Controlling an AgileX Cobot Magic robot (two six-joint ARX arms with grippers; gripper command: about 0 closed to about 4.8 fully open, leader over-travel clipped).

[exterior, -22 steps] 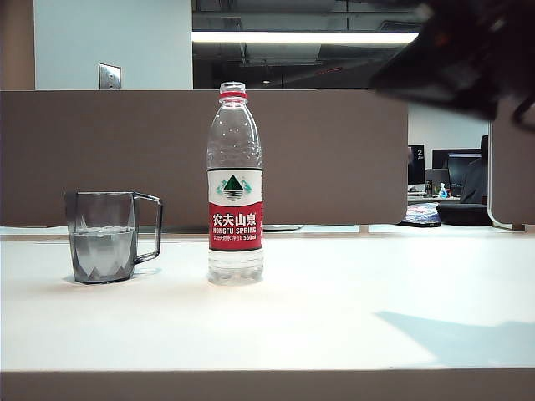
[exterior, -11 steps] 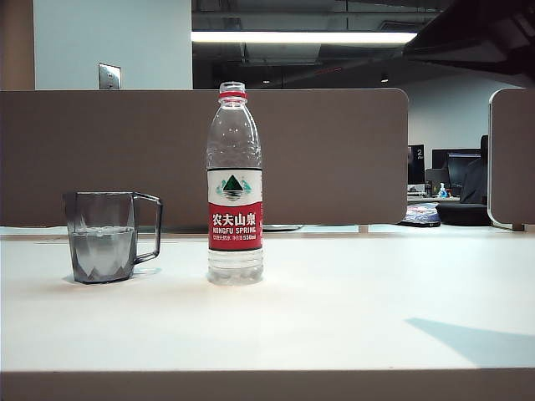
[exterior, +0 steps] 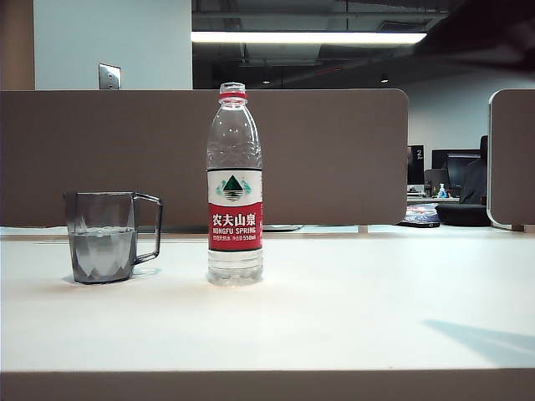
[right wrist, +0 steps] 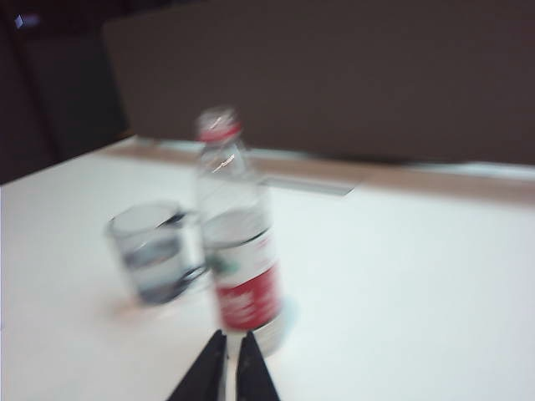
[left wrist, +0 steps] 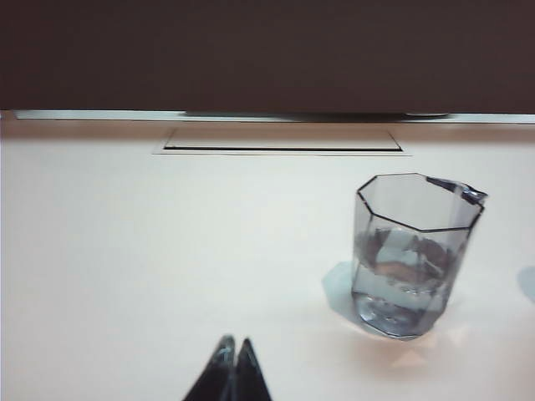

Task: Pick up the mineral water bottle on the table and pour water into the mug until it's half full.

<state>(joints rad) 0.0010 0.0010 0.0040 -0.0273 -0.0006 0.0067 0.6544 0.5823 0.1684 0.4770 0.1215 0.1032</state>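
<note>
My right gripper (right wrist: 231, 342) is clenched on nothing, tips low centre of frame; my left gripper (left wrist: 233, 349) likewise. The mineral water bottle (exterior: 235, 184) stands centre on the table (exterior: 351, 309), released, the mug (exterior: 104, 236) left, about half full: pouring looks done.

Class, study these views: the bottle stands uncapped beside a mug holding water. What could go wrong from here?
1. The mineral water bottle is tall, open-topped and stands free; the shut right gripper, raised off to one side, might tip it.
2. The mug already holds water about halfway; further pouring may overfill it.
3. The left gripper, shut, sits beside the mug.
</note>
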